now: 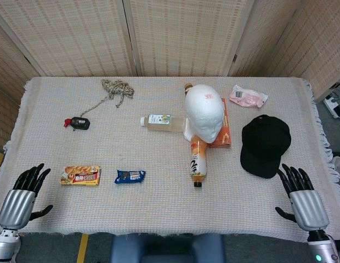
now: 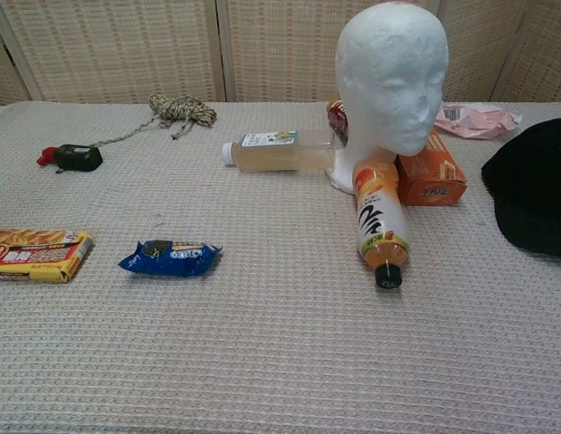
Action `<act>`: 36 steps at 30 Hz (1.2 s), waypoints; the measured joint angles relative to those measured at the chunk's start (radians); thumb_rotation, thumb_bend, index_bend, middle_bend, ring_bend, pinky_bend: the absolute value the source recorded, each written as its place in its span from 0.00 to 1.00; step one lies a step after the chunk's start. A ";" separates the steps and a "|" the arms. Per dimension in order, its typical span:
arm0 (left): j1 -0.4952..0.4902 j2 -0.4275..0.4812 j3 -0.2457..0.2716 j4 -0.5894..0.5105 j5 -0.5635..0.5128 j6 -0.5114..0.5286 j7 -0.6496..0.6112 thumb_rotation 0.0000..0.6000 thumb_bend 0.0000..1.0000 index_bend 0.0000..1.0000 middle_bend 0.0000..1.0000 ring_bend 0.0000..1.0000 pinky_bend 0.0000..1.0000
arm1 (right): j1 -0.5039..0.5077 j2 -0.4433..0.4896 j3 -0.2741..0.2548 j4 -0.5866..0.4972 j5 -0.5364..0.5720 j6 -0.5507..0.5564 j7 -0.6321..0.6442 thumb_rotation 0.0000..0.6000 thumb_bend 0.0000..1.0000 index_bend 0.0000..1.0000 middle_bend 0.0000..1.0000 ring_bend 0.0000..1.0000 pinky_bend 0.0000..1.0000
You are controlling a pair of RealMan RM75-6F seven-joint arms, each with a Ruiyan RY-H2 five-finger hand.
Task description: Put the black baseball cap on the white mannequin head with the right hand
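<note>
Both hands empty, right hand [image 1: 301, 193] fingers spread just beside black baseball cap [image 1: 264, 145], left hand [image 1: 23, 193] fingers likewise spread

Black baseball cap [image 1: 265, 144], plain. White mannequin head [image 1: 205, 112] with small red mark on top. Orange bottle [image 1: 198, 161], black-white label, black lid. Clear bottle [image 1: 162, 122] of pale yellow liquid, white cap. Orange box [image 2: 431, 175]. Blue snack packet [image 1: 129, 176]. Yellow-red snack box [image 1: 80, 175]. Pink-white pouch [image 1: 247, 97]. Beige-brown mottled rope [image 1: 117, 88]. Black device [image 1: 78, 123], red end. Beige woven tablecloth [image 1: 159, 208]. Silver hands, black fingers: left hand [image 1: 21, 200], right hand [image 1: 302, 198].
</note>
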 measured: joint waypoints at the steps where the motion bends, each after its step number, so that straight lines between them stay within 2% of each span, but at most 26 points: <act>1: 0.000 0.000 0.000 -0.001 0.000 0.000 0.000 1.00 0.08 0.09 0.00 0.00 0.15 | 0.000 -0.002 0.001 0.001 0.005 -0.003 -0.004 1.00 0.02 0.00 0.00 0.00 0.00; 7: -0.006 0.000 -0.003 -0.010 0.002 -0.004 -0.015 1.00 0.08 0.09 0.00 0.00 0.15 | 0.005 -0.019 0.009 0.015 0.055 -0.034 -0.037 1.00 0.02 0.00 0.00 0.00 0.00; 8: -0.007 0.000 -0.002 -0.012 0.004 -0.005 -0.020 1.00 0.08 0.09 0.00 0.00 0.15 | 0.006 -0.026 0.013 0.021 0.068 -0.037 -0.043 1.00 0.02 0.00 0.04 0.01 0.06; 10: -0.011 0.002 -0.002 -0.016 0.008 -0.007 -0.034 1.00 0.08 0.09 0.00 0.00 0.15 | 0.007 -0.055 0.026 0.049 0.091 -0.031 -0.052 1.00 0.02 0.08 0.19 0.12 0.29; 13: -0.018 0.005 0.001 -0.020 0.014 -0.018 -0.054 1.00 0.08 0.10 0.00 0.00 0.15 | 0.004 -0.119 0.045 0.131 0.082 0.011 -0.046 1.00 0.02 0.36 0.57 0.49 0.70; 16: -0.023 0.011 0.004 -0.024 0.012 -0.031 -0.075 1.00 0.08 0.09 0.00 0.00 0.15 | 0.001 -0.199 0.063 0.264 0.062 0.070 -0.026 1.00 0.02 0.53 0.81 0.76 0.93; 17: -0.024 0.014 0.005 -0.026 0.011 -0.033 -0.082 1.00 0.08 0.09 0.00 0.00 0.15 | 0.000 -0.226 0.069 0.311 0.057 0.088 -0.017 1.00 0.02 0.56 0.86 0.81 0.96; 20: -0.024 0.026 0.007 -0.033 0.015 -0.029 -0.111 1.00 0.08 0.09 0.00 0.00 0.15 | 0.000 -0.325 0.093 0.480 0.050 0.140 0.023 1.00 0.02 0.61 0.98 0.95 1.00; 22: -0.023 0.035 0.009 -0.038 0.021 -0.024 -0.135 1.00 0.08 0.10 0.00 0.00 0.15 | 0.002 -0.400 0.111 0.593 0.052 0.163 0.053 1.00 0.02 0.63 1.00 0.99 1.00; 28: -0.022 0.063 0.019 -0.048 0.043 -0.008 -0.203 1.00 0.08 0.10 0.01 0.00 0.16 | 0.021 -0.589 0.148 0.832 0.074 0.182 0.095 1.00 0.03 0.60 1.00 1.00 1.00; 36: -0.017 0.082 0.021 -0.046 0.054 0.016 -0.260 1.00 0.08 0.10 0.02 0.00 0.17 | 0.057 -0.713 0.192 0.992 0.128 0.150 0.139 1.00 0.06 0.55 1.00 1.00 1.00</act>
